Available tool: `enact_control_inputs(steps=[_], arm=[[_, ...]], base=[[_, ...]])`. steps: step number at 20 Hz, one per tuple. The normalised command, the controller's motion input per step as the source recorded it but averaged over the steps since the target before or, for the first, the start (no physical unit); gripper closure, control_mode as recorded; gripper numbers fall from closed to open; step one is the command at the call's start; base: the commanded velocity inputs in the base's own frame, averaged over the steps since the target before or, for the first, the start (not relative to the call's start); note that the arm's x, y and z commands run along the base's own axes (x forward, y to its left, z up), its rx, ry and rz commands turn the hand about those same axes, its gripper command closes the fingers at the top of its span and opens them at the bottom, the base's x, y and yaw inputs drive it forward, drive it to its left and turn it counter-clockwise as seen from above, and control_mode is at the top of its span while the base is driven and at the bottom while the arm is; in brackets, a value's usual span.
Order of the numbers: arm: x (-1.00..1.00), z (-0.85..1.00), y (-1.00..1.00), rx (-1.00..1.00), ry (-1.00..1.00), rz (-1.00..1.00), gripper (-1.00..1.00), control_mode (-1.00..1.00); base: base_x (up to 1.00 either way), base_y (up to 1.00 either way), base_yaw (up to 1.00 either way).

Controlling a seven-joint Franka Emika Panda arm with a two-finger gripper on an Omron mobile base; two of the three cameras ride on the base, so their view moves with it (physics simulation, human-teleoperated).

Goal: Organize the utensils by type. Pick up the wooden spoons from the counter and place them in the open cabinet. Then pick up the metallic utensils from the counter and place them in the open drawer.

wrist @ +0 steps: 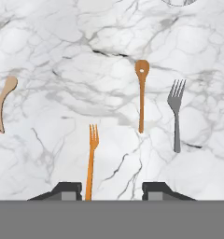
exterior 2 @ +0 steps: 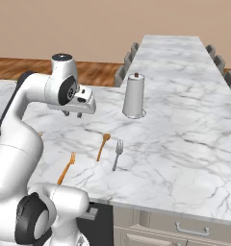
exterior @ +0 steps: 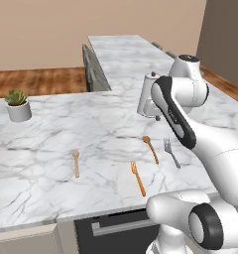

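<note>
Counter (exterior: pixel 51 129): we see a big white marble top with grey veins. All four utensils lie flat on it, near the front edge.

Pale wooden spoon (exterior: pixel 76 162): it lies well apart from the others, out to the left. Its bowl points away from us and its handle points toward the front edge. In the hand view it looks a little bent.

Orange-brown wooden spoon (wrist: pixel 141 93): it is longer, with a small hole in its round bowl. The bowl points away and the handle runs back toward the robot. It lies between the two forks.

Orange fork (wrist: pixel 91 161): its prongs point away, its handle toward the edge. It is closest to the front edge and runs nearly the same way as the spoon beside it.

Grey steel fork (wrist: pixel 176 112): prongs away, handle toward the edge — just to the right of the orange-brown spoon, not touching it.

Gripper (wrist: pixel 111 190): we see it up above the counter, looking down. Its two dark fingers stand apart and hold nothing. The orange fork's handle runs down between them in the hand view.

Grey canister (exterior 2: pixel 134 96): it stands upright behind the utensils.

Potted plant (exterior: pixel 17 104): a small green plant in a white pot, far left.

Writing: we can read no words or labels on anything.
</note>
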Motion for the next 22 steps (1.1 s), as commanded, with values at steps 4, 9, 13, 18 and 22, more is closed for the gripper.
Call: enact_control_inputs(steps=[4, 9, 13, 18, 22], arm=[[-0.01, -0.07, -0.08, 0.0, 0.0, 0.0, -1.0, -1.0], [0.01, -0.29, -0.1, 0.0, 0.0, 0.0, -1.0, -1.0], [0.18, -0.38, -0.05, -0.02, 0.0, 0.0, -1.0, -1.0], [0.37, -0.49, -0.07, -0.13, 0.0, 0.0, -1.0, -1.0], [0.46, -0.5, -0.11, -0.1, 0.06, 0.0, -1.0, -1.0]], base=[[0.0, 0.0, 0.0], [0.0, 0.0, 0.0], [0.0, 0.0, 0.0], [0.0, 0.0, 0.0], [0.0, 0.0, 0.0]])
